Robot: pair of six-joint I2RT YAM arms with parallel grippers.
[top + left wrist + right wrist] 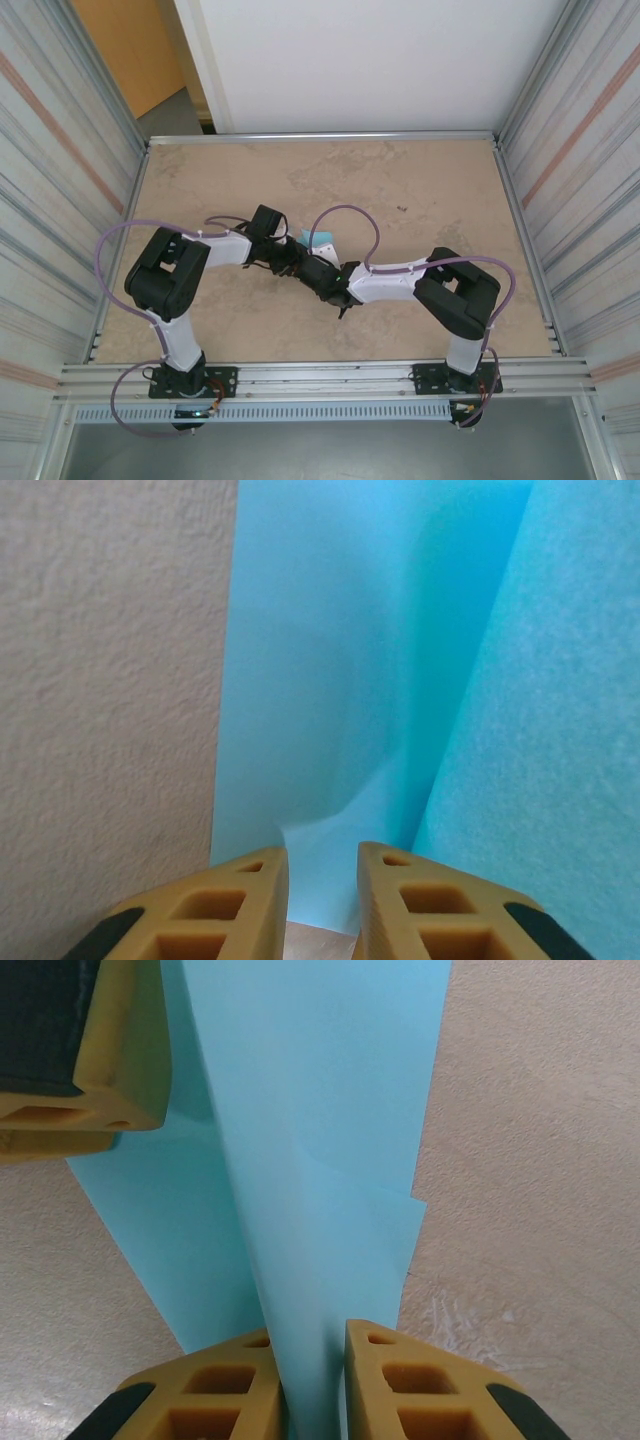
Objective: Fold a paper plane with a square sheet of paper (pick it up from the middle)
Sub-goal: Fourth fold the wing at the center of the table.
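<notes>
Sheet of paper (320,1110) stands up mid-table (450,190). Right gripper (312,1345) straddles its near edge, a finger on each side, with left gripper (322,865) at its left, both fingers on that side.

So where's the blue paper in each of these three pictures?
Top external: the blue paper is a small patch at the picture's centre.
Left wrist: it covers the middle and right, in upright folds.
Right wrist: it runs from the top edge down the middle.
Shared landmark: the beige mottled tabletop, at the left in the left wrist view and at the right in the right wrist view.
</notes>
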